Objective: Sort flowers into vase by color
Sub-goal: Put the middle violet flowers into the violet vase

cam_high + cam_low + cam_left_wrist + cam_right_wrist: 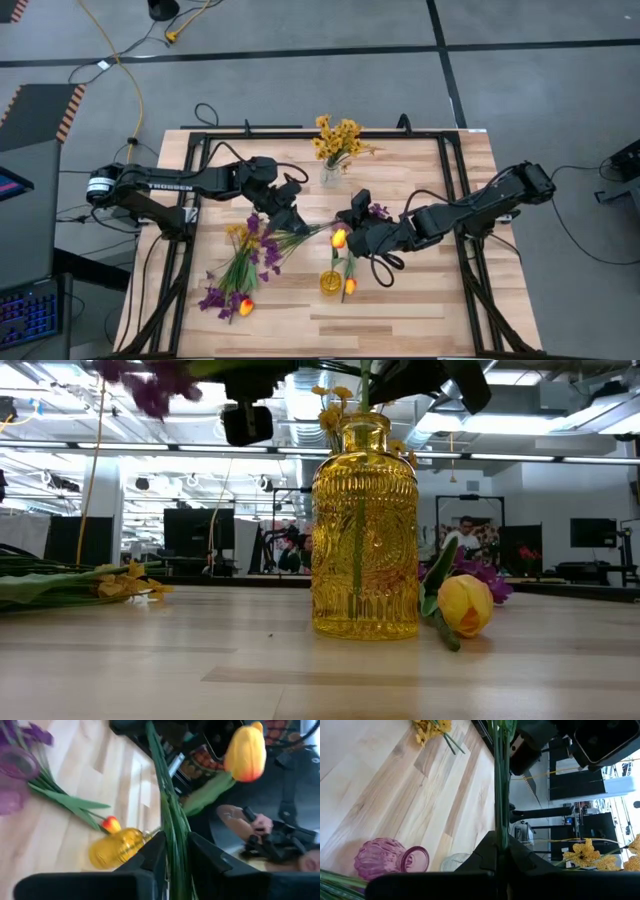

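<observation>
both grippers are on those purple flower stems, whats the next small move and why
Probably the left gripper should finish opening and back off. The right gripper is shut on the purple flowers' stems, so the right arm could then carry them alone.
</observation>
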Controlling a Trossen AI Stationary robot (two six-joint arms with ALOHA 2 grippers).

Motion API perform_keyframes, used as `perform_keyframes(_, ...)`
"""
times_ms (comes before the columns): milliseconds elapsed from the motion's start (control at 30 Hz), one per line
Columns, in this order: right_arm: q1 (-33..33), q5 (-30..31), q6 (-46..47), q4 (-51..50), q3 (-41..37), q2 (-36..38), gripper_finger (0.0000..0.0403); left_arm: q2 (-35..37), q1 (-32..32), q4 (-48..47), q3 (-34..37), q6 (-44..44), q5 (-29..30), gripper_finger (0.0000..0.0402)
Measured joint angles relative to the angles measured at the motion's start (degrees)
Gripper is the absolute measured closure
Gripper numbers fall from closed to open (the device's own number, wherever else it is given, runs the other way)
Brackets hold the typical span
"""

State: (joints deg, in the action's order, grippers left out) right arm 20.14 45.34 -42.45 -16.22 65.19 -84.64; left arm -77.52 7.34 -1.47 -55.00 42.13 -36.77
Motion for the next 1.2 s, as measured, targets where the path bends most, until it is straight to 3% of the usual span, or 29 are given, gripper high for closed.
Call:
perform_keyframes(233,0.0,0.01,1.39,-0.1,0.0,0.0,0.0364,0.0,-0.97,1.88,0.0,-6.98,1.91,0.0274)
perform_keyframes(400,0.02,1.22,2.71,-3.15,0.0,0.0,0.0368,0.02,-0.35,3.77,0.0,-9.48,-2.25,0.0248)
perform_keyframes(900,0.01,1.3,16.24,-15.34,-0.02,7.64,0.0369,0.07,3.12,4.24,0.0,-8.83,-5.03,0.0244)
perform_keyframes(1200,0.01,1.27,26.06,-26.85,-0.02,11.01,0.0366,0.15,3.78,9.41,0.0,-9.15,-4.96,0.0244)
